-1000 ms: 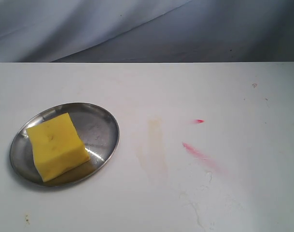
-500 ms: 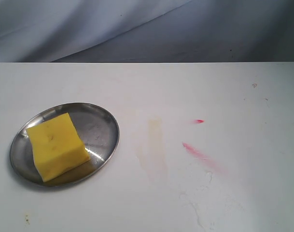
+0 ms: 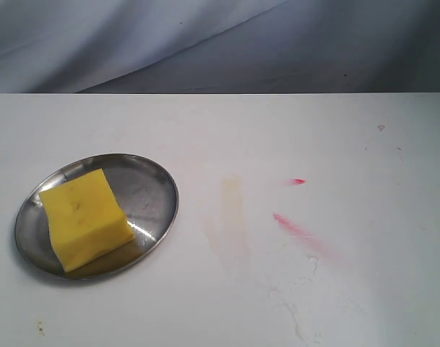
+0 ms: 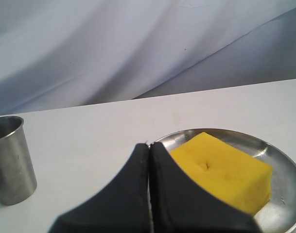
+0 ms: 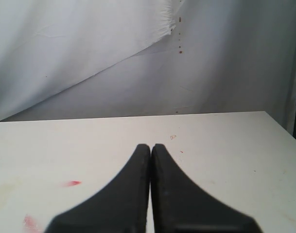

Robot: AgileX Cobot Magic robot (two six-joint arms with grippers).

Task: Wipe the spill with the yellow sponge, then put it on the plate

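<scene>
Resting on the plate, the sponge lies untouched; left pincer and right pincer are clenched empty. Only stains mark the desk, so wiping seems done: stay at rest.

Bright, even, diffuse light with soft shadows. The plate shows a sheen and mirrors the sponge. Left gripper and right gripper are blurred in the close foreground.
</scene>
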